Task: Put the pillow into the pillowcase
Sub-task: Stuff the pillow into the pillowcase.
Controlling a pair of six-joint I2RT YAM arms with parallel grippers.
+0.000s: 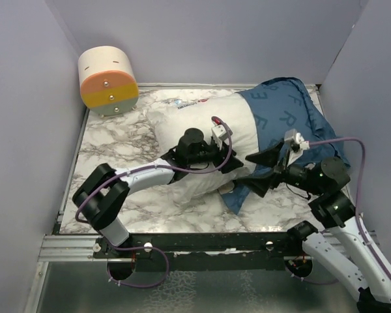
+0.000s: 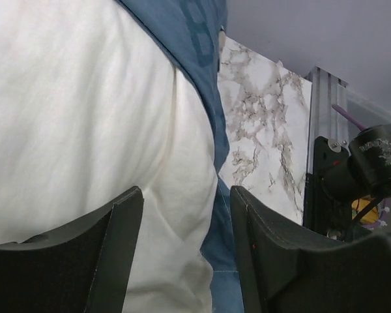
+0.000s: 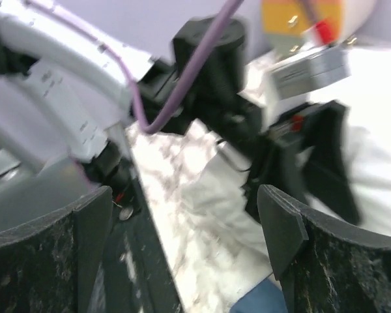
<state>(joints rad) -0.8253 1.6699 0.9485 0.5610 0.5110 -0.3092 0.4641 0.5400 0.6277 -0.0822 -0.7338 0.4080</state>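
Arms came in from the two near corners of the marble table (image 1: 114, 140) and met over its middle. The left arm (image 1: 150, 175) ran low and nearly level from near left toward the right, its wrist lying across the near side of the pillow (image 1: 182, 124). The right arm (image 1: 332, 205) rose from near right, bent sharply at the elbow and pointed its wrist leftward. The left gripper (image 2: 187, 192) had its fingers apart with nothing pinched between them. The right gripper (image 3: 184, 192) stood wide open and empty, though its wrist view was blurred. The pillow was plump, white and creased, with a small printed label (image 1: 190, 104) at its far edge. It lay across the far middle of the table with its left part bare. Its right part sat inside the pillowcase (image 1: 293, 111), blue with darker blue letters, which was bunched up toward the far right corner. The pillowcase's open edge ran slantwise over the pillow from far to near. In the left wrist view the bare pillow bulged just beyond the left gripper's finger gap, with the blue edge beside it. The right gripper hung just right of the left one, over that same edge on the near side, facing the left wrist.
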